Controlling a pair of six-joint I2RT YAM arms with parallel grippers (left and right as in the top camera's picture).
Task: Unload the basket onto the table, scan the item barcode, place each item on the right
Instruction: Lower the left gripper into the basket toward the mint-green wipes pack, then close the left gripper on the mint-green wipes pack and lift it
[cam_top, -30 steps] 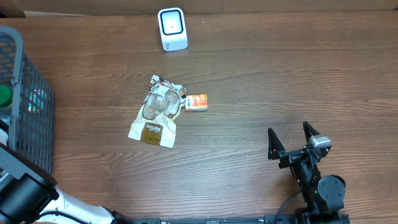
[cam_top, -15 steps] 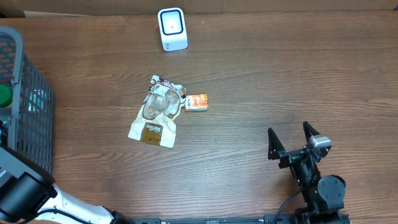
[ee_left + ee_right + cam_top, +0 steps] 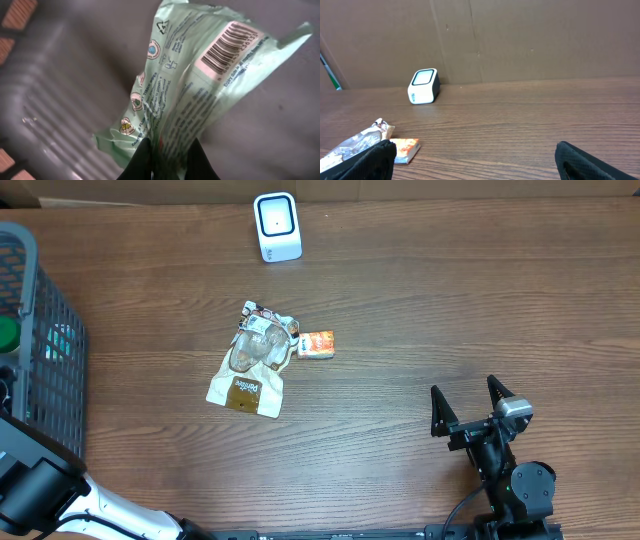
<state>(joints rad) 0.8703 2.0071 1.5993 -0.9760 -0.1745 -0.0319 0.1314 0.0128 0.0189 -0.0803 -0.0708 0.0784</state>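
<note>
Inside the grey basket [image 3: 48, 330], at the 9 o'clock edge of the overhead view, our left claw [image 3: 169, 151] is closed tight on the lower end of a pale green packet [image 3: 200, 90]. In the left wrist view the two dark fingers pinch the crinkled film between them, and the packet rises away from the claw toward 1 o'clock. Its barcode [image 3: 232, 47], black bars on a pinkish panel, sits near the far end of the packet and faces that camera. Behind the packet we see the basket's ribbed wall and floor, blurred. From above we cannot make out the left claw or the packet; only the left arm's white and black links show at 7 o'clock.

Our right claw [image 3: 467, 406] rests at 5 o'clock over the wooden counter [image 3: 450, 300], its fingers spread wide apart with nothing between them.

The white scanner [image 3: 276, 226] stands at 12 o'clock near the far edge of the counter, well apart from the basket. Near the middle, slightly toward 10 o'clock, a crumpled snack pouch [image 3: 250, 365] lies flat, and a small orange packet [image 3: 316, 344] lies just beside its upper right corner. We cannot tell whether the two touch.
</note>
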